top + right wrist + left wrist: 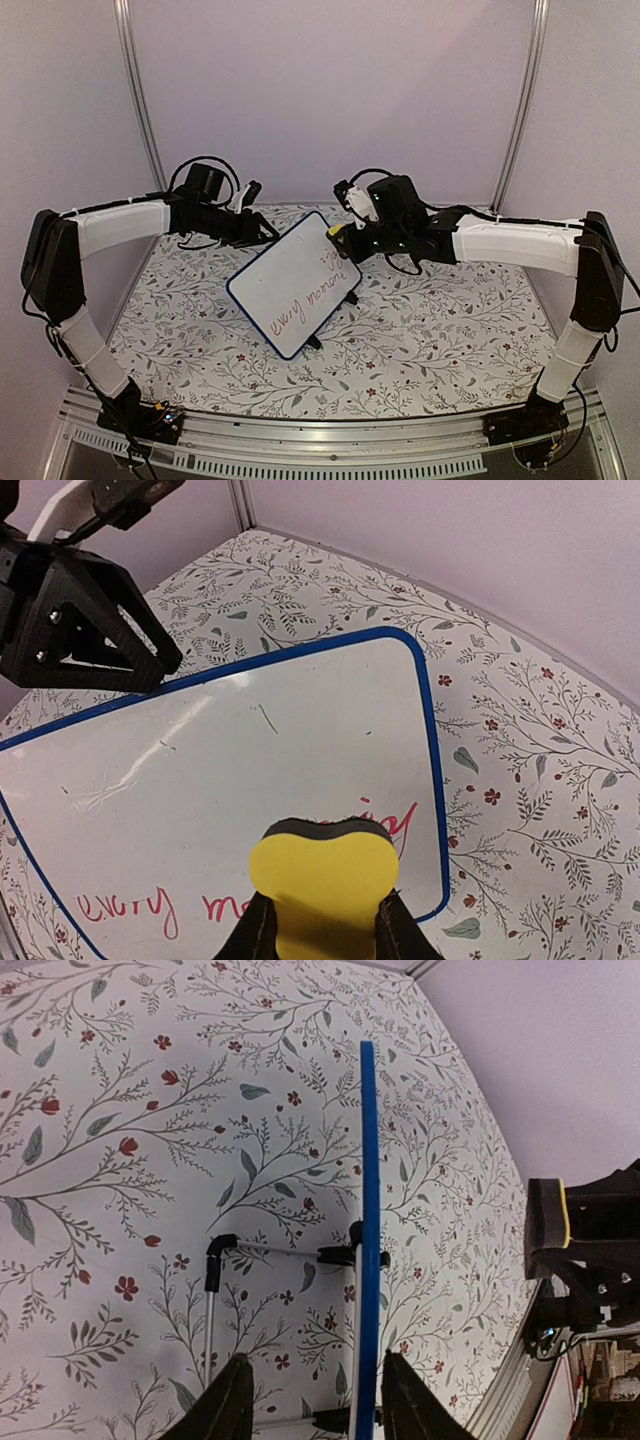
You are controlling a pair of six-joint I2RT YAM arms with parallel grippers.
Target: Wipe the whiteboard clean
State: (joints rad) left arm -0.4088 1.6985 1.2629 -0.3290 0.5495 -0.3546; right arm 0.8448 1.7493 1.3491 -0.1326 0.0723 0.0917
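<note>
r gripper (322, 920) clamps yellow eraser (320, 875) at whiteboard (250, 740); l gripper (318, 1380) part-open, straddling its edge.

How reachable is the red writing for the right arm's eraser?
Likely yes: the right gripper holds the yellow eraser right at the red writing on the whiteboard, nothing between; the left gripper straddles the opposite edge.
</note>
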